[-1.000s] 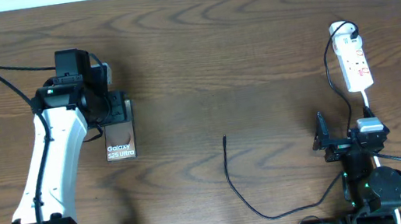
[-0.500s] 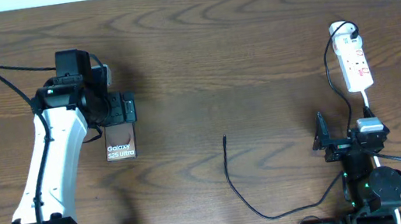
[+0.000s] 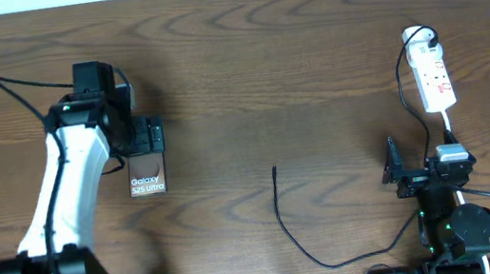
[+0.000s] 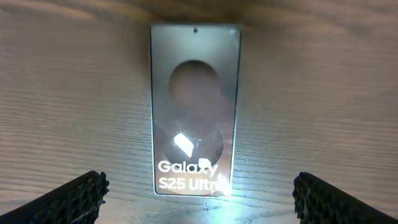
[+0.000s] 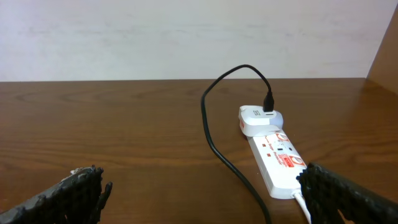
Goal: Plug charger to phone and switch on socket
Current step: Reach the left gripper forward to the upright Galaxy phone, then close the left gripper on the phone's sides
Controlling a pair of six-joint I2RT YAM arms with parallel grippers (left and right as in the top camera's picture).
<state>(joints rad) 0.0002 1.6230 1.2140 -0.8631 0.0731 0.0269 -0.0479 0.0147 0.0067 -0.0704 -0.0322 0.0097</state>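
The phone [image 3: 147, 176] lies flat on the table, screen up with white Galaxy lettering. My left gripper [image 3: 144, 142] hovers over its far end, open. In the left wrist view the phone [image 4: 194, 106] lies ahead of the left gripper [image 4: 200, 200], whose fingertips [image 4: 74, 198] stand wide apart, touching nothing. The charger [image 3: 280, 211] lies loose, its tip near mid-table, well right of the phone. The cable runs on to the white plug [image 5: 261, 118] in the socket [image 3: 433, 77]. My right gripper [image 3: 422, 164] rests open short of the socket [image 5: 277, 158], with the charger [image 5: 217, 146] passing between its fingers.
The dark wooden table [image 3: 292, 63] stretches between both arms. A white cord [image 5: 303, 202] leaves the socket's near end beside my right fingers [image 5: 348, 198]. A pale wall [image 5: 186, 37] rises behind the table's far edge.
My left gripper has opened over the phone's far end, and its arm has shifted slightly. Phone, charger and right arm have not moved.
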